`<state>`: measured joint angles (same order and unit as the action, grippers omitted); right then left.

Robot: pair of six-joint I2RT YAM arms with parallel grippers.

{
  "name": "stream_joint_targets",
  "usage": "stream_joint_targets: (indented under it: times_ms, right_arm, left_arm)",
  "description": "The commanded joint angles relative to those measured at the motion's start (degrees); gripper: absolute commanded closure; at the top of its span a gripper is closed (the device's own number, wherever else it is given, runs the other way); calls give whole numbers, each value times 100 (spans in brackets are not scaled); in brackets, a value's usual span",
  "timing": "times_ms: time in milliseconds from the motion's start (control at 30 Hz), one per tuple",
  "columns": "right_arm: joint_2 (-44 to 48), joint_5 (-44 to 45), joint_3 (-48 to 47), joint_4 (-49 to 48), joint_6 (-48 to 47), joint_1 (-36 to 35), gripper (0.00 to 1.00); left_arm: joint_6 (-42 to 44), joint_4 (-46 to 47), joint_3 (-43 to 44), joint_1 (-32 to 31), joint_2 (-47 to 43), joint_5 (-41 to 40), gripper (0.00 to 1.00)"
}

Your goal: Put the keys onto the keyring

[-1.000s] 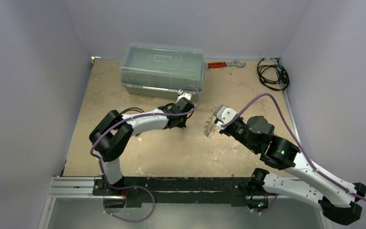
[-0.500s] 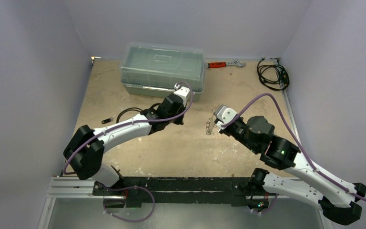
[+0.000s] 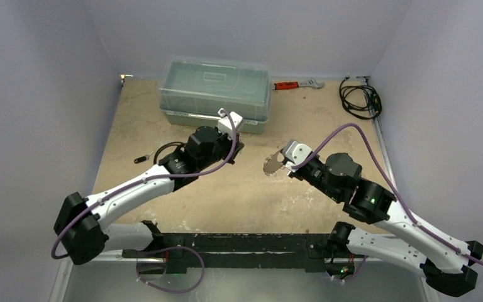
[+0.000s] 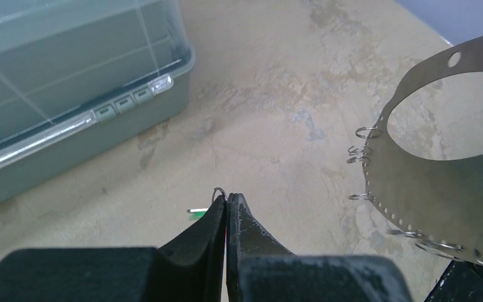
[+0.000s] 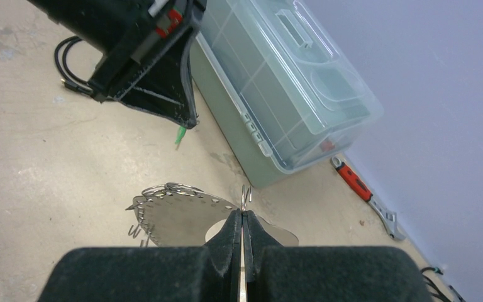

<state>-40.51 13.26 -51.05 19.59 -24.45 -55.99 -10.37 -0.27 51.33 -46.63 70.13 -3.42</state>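
My right gripper (image 3: 282, 164) is shut on the keyring (image 3: 271, 165), a flat silver oval tag with a large hole and small wire rings along its edge. The gripper holds it above the table. The tag shows in the right wrist view (image 5: 176, 217) just past my shut right gripper (image 5: 241, 215), and in the left wrist view (image 4: 415, 189) at the right. My left gripper (image 3: 238, 147) is shut on the green-headed key (image 5: 180, 136), left of the tag and apart from it. In the left wrist view a green bit (image 4: 195, 214) and a small wire loop (image 4: 219, 192) stick out by the left gripper (image 4: 227, 199). The silver keys are not in view.
A clear plastic lidded box (image 3: 214, 94) stands at the back, close behind my left gripper. A red-handled wrench (image 3: 295, 83) lies at the back wall. A black coiled cable (image 3: 358, 100) lies at the back right. Another black cable (image 3: 165, 150) and a small dark item (image 3: 140, 158) lie at the left.
My left arm has stretched out, its elbow swinging down and left, and its gripper has risen and turned. My right gripper has stayed where it was, still holding the tag.
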Motion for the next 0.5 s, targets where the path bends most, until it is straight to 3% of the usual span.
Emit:
stream_joint_targets:
  times_ms: [0, 467]
  right_arm:
    - [14, -266, 42, -448, 43, -35, 100]
    - [-175, -1264, -209, -345, -58, -35, 100]
  left_arm:
    - [602, 444, -77, 7, -500, 492, 100]
    - [2310, 1102, -611, 15, -1710, 2077, 100]
